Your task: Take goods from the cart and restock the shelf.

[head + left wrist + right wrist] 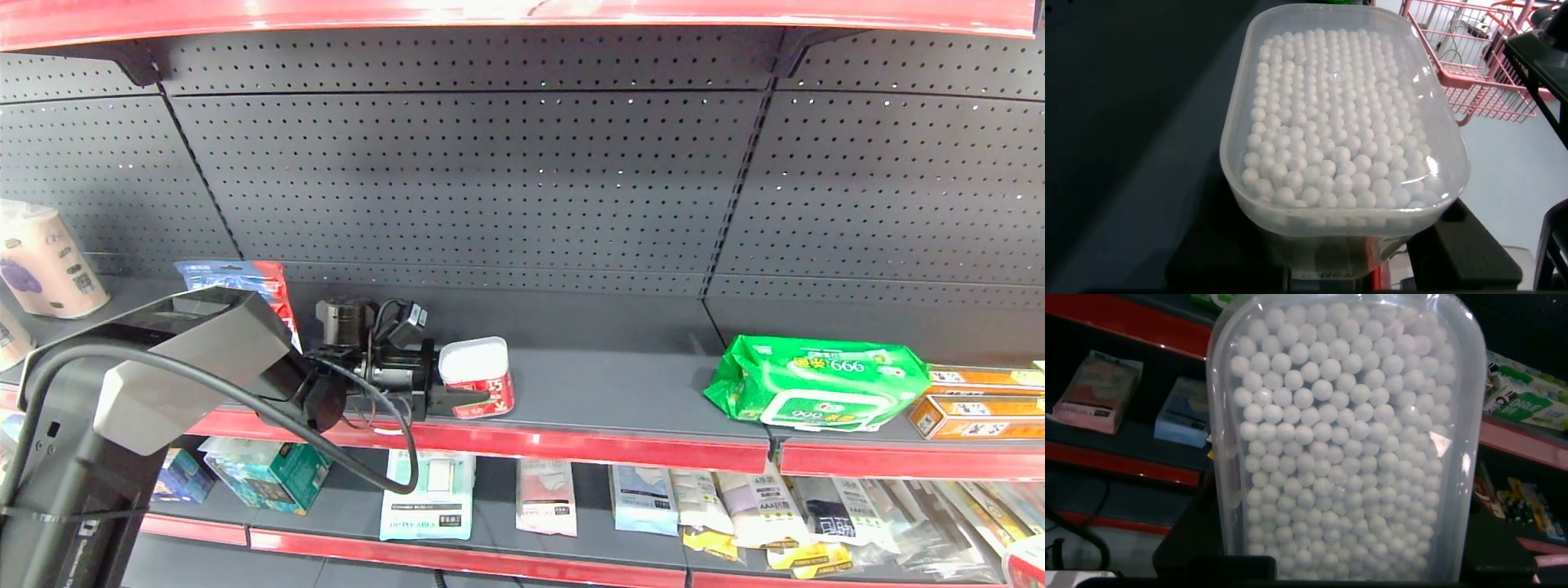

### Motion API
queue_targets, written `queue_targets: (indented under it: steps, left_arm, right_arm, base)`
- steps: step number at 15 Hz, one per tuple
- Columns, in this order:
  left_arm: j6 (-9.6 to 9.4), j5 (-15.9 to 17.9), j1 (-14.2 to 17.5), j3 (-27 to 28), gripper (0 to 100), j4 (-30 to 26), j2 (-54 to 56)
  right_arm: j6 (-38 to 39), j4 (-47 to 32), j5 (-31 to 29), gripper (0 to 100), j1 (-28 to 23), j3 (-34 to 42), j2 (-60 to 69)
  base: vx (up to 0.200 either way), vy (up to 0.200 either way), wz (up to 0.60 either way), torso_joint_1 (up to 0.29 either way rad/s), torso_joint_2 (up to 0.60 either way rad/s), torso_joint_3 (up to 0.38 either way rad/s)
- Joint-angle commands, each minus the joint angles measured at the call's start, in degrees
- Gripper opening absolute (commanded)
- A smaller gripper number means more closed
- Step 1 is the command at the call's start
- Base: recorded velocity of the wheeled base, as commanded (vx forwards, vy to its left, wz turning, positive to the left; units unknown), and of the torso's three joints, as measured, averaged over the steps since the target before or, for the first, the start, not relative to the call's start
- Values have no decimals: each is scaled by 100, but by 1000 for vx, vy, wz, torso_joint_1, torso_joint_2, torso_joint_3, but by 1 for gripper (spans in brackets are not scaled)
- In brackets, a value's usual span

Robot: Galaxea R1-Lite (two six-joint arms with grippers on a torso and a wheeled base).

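One dark shelf board with a red front strip is seen across the middle of the head view, backed by a black perforated panel. A lower shelf stocked with flat packets is seen along the bottom of the frame. One bead tub, white-topped and red-labelled, is stood upright on the board left of centre. One green wipes pack is laid at the right, just beside two stacked orange boxes at the right edge. Paper rolls are seen at the far left, and one blue and red packet is seen behind the arm. The left gripper is clamped on the tub, with one finger pressed against its near side.

In the left wrist view the same tub is looked down on. It is clear-walled and packed with small white beads, and its base is pinched between the dark fingers. One pink cart is stood on pale floor beyond the shelf.

In the right wrist view a second bead tub, equally full, is gripped at its base by the right gripper. It is held before red-edged shelves on which one pink packet and one blue packet are laid.
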State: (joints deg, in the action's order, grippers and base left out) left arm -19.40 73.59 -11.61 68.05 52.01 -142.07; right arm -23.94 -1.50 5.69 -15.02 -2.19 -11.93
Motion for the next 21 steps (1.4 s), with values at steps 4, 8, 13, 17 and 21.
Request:
queue_targets:
  steps: [4,8,13,17,21]
  left_arm:
    - [6,-38,0,7,0,-6,-14]
    - [50,-47,-8,33,0,-33,-31]
    - [67,-38,-8,33,100,-50,-31]
    - [120,-47,0,-2,100,-24,-5]
    - [147,-73,115,24,100,-33,4]
  right_arm:
    - [-14,1,2,0,-1,0,7]
    - [-14,1,2,0,-1,0,-2]
    - [-14,1,2,0,-1,0,-2]
    - [-14,1,2,0,-45,0,7]
    - [-14,1,-7,0,-45,0,16]
  base:
    - [0,0,0,0,0,0]
    - [0,0,0,0,0,0]
    - [0,0,0,0,0,0]
    - [0,0,0,0,0,0]
    - [0,0,0,0,0,0]
